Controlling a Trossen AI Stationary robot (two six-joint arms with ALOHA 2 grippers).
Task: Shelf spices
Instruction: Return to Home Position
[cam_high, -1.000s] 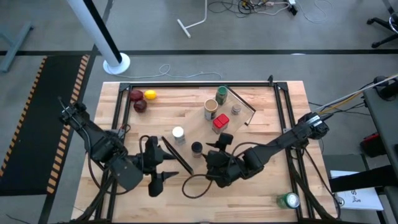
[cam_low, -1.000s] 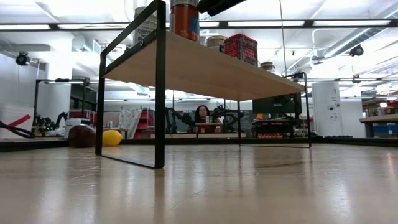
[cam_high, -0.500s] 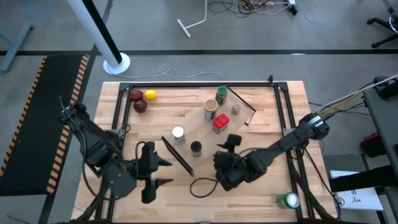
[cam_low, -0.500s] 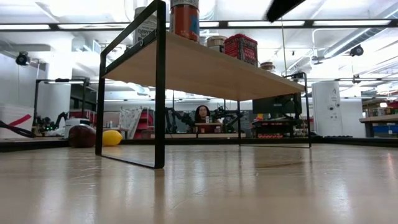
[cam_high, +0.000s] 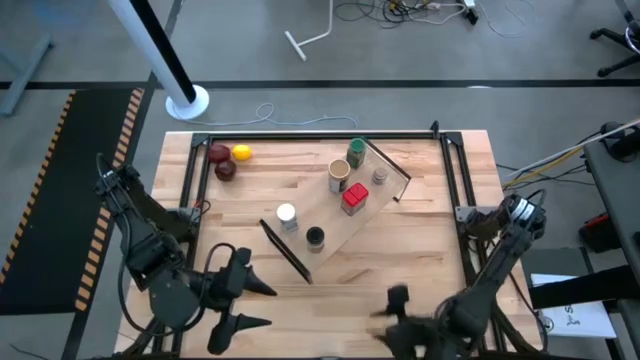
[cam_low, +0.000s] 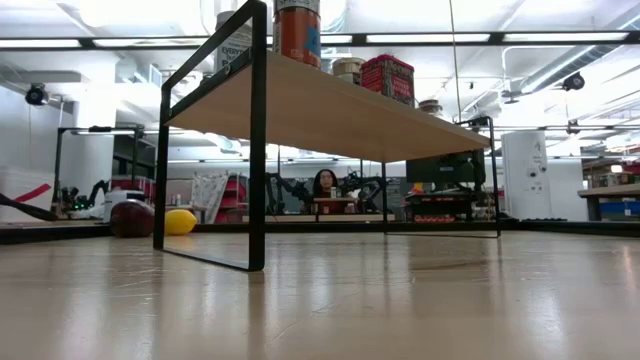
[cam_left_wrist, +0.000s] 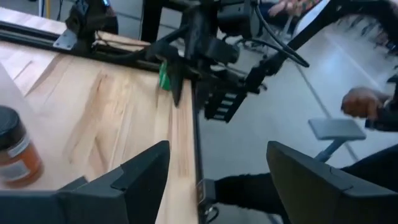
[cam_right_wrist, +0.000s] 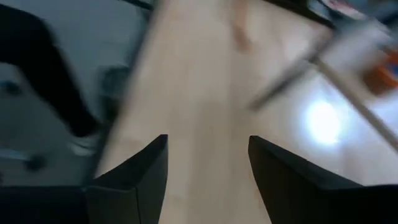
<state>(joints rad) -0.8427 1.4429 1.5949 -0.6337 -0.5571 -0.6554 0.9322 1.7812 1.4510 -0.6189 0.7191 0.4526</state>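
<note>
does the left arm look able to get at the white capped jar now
Probably yes: the left gripper is open by the table's front edge, and the white-capped jar stands at the shelf's nearer end, free from above; the black-capped jar stands apart beside it.

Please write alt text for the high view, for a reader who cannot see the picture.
Seen from above, six spice containers stand on a light-wood shelf set diagonally on the table. Red and yellow fruit lies near the table's far left corner. The left gripper and the right gripper hang open near the front edge.
</note>
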